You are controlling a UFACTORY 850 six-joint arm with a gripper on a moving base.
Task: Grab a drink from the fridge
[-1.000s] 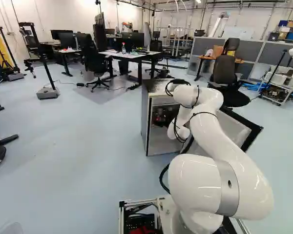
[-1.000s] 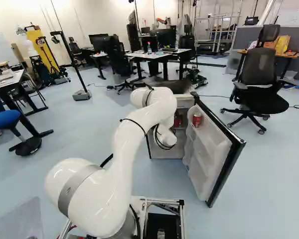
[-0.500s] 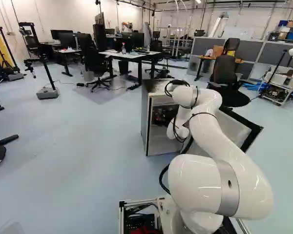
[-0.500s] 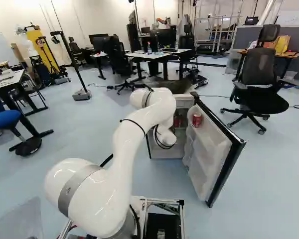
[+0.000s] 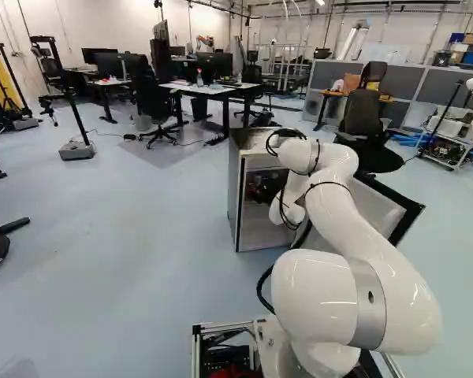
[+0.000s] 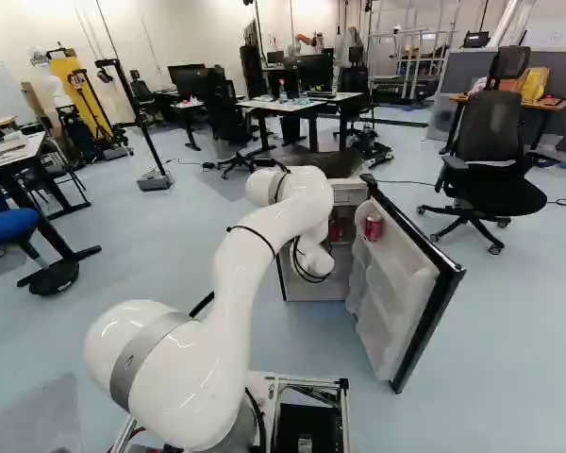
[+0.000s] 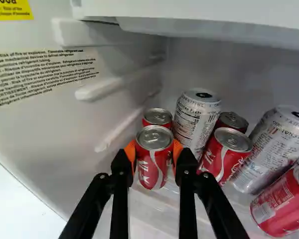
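Taking your claw (image 7: 155, 152) as clock centre: fridge wall (image 7: 45, 124) at nine. You have the claw closed on a small red can (image 7: 153, 172), inside the fridge, pads (image 7: 178, 152) on both sides. Rear red can (image 7: 157, 116) at twelve, silver can (image 7: 195, 119) near two, second small red can (image 7: 224, 155) at three, large red can (image 7: 284, 205) at four.

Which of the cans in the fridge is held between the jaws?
The red can with an orange pad against each side; another red can stands just behind it, outside the jaws.
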